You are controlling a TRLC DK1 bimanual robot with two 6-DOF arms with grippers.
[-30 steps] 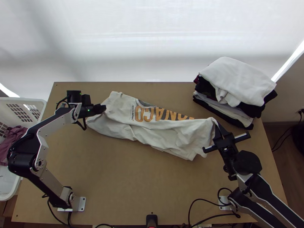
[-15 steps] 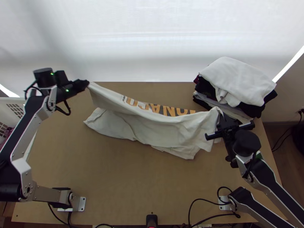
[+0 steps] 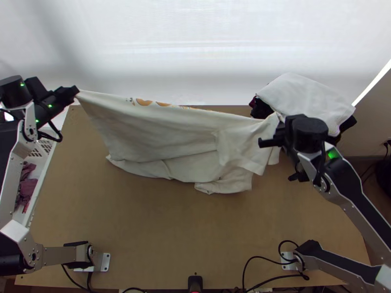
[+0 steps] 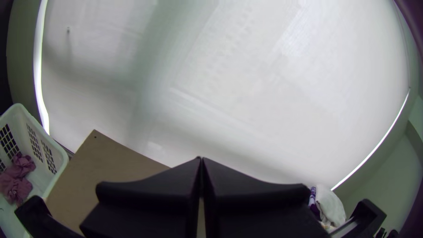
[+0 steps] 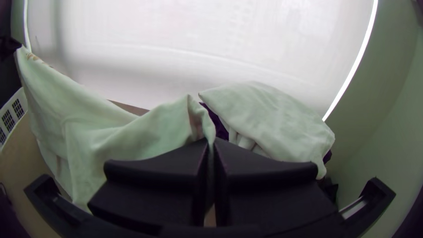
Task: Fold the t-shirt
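Holding the 10 o'clock end: left gripper (image 3: 73, 93), up off the table (image 3: 171, 229), fingers pressed together with a corner of the pale t-shirt (image 3: 156, 134) pinched at the tips.
Other end, about 2 o'clock: right gripper (image 3: 287, 128), fingers closed too. In the right wrist view there's a fold of the pale fabric poking up from right between them.
T-shirt: strung between the two grippers, so it runs from 10 round through 12 to 2. Top edge is pulled into a long line, body drapes down from it, and the lower part sits rumpled on the tabletop. Not a neat fold yet, honestly.
Orange print (image 3: 144, 102): bits of it peek out along that top edge, 11 to 12 o'clock.
Clothes pile (image 3: 310, 100): also 2 o'clock, just past the right gripper, white piece on top and dark ones under it. Can't tell if gripper and pile touch.
Laundry basket (image 4: 20, 117): white plastic, over at 9 o'clock beside the table, with some mauve cloth (image 4: 20, 169) crumpled in it.
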